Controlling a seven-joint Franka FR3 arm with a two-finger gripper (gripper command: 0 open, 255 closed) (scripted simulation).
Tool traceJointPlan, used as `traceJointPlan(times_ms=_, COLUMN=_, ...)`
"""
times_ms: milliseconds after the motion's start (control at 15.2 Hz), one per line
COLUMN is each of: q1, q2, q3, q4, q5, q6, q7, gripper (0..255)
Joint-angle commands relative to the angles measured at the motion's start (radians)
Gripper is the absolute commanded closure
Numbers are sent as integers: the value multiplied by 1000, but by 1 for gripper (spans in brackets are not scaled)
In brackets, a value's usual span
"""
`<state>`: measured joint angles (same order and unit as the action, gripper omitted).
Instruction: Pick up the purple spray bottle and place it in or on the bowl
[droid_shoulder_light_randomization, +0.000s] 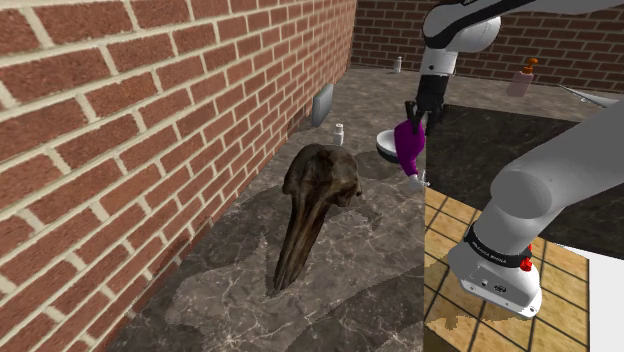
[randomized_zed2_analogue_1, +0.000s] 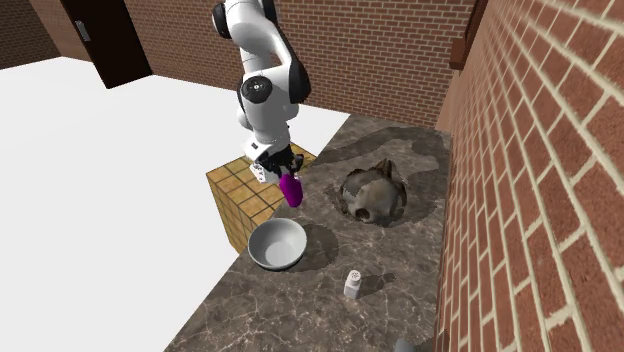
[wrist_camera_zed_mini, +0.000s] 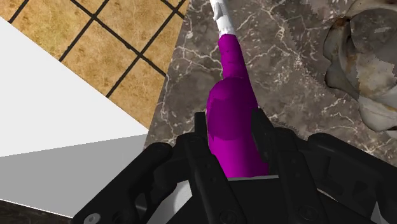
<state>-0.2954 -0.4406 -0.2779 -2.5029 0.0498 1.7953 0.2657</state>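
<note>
My black gripper (wrist_camera_zed_mini: 230, 126) is shut on the purple spray bottle (wrist_camera_zed_mini: 232, 118), clasping its body with the white nozzle end pointing away from the hand. The bottle (droid_shoulder_light_randomization: 408, 146) hangs in the air under the gripper (droid_shoulder_light_randomization: 414, 118), tilted, above the marble counter. In the second exterior view the bottle (randomized_zed2_analogue_1: 292, 188) is held off the surface near the tiled stand's corner, a little short of the grey bowl (randomized_zed2_analogue_1: 277, 244). In the shoulder view the bowl (droid_shoulder_light_randomization: 388, 147) sits just behind the bottle, partly hidden by it.
A large dark animal skull (droid_shoulder_light_randomization: 312, 200) lies on the counter by the brick wall (droid_shoulder_light_randomization: 150, 130). A small white shaker (randomized_zed2_analogue_1: 353, 284) stands past the bowl. The tiled stand (randomized_zed2_analogue_1: 243, 190) borders the counter. A pale bottle (droid_shoulder_light_randomization: 522, 78) stands far back.
</note>
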Motion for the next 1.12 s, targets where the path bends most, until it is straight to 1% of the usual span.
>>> traceJointPlan(times_ms=0, q1=0, q2=-13, q3=3, q4=18, q5=-1, q6=-31, q7=6, gripper=255)
traceJointPlan(times_ms=330, q1=0, q2=-34, q3=10, q4=70, q5=-2, q6=-102, q7=18, gripper=255)
traceJointPlan(times_ms=396, q1=0, q2=-34, q3=10, q4=70, q5=-2, q6=-102, q7=18, gripper=255)
traceJointPlan(times_ms=726, q1=1, q2=169, q3=-50, q4=241, q5=11, q6=-83, q7=-66, gripper=255)
traceJointPlan(times_ms=1056, q1=-8, q2=374, q3=-97, q4=438, q5=51, q6=-95, q7=-153, gripper=255)
